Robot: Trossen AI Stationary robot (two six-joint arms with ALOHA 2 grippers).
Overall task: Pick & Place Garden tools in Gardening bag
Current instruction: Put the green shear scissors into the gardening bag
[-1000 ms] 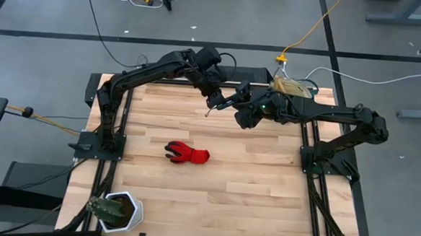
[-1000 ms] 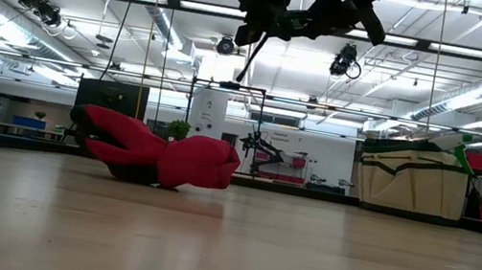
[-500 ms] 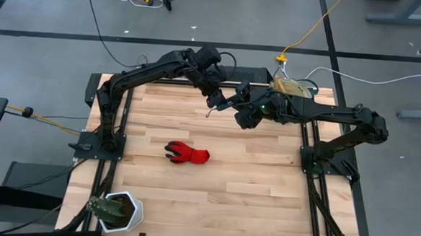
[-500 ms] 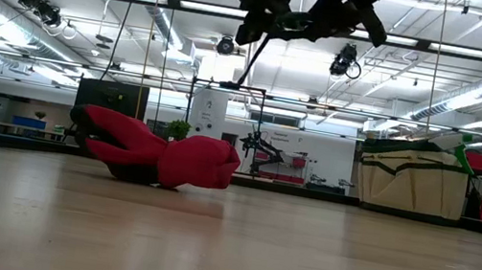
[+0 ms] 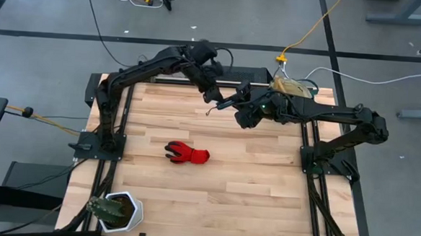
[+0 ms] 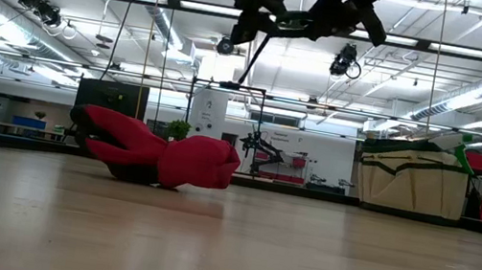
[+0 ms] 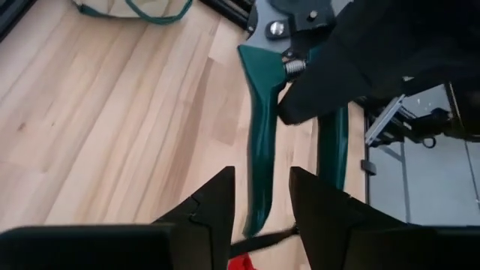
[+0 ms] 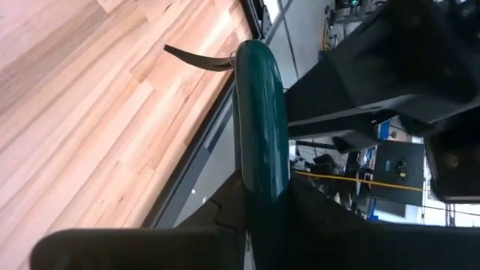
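Observation:
My right gripper (image 5: 241, 109) is shut on green-handled pruning shears (image 7: 259, 127), high above the far middle of the table. The shears also show in the right wrist view (image 8: 259, 112) and the low view (image 6: 288, 24). My left gripper (image 5: 213, 96) is open, its fingers (image 7: 217, 206) on either side of one handle's free end with gaps showing. A red glove (image 5: 188, 154) lies flat on the table's middle. The beige gardening bag (image 5: 291, 87) stands at the far right edge and also shows in the low view (image 6: 412, 177). My right gripper pinches the shears' green handles (image 7: 300, 82) between its two fingers, close below the pivot and spring. The fingers lie across the handles. The shears are lifted clear of the table, their handle ends pointing toward my left gripper, and a thin dark strap (image 6: 256, 55) hangs from them.
A white pot with a dark plant (image 5: 119, 211) stands at the near left corner. Bare wooden tabletop (image 5: 250, 185) lies around the glove and toward the near right.
My left gripper has opened wider, hardly moving from its place. My right gripper and the shears have kept still.

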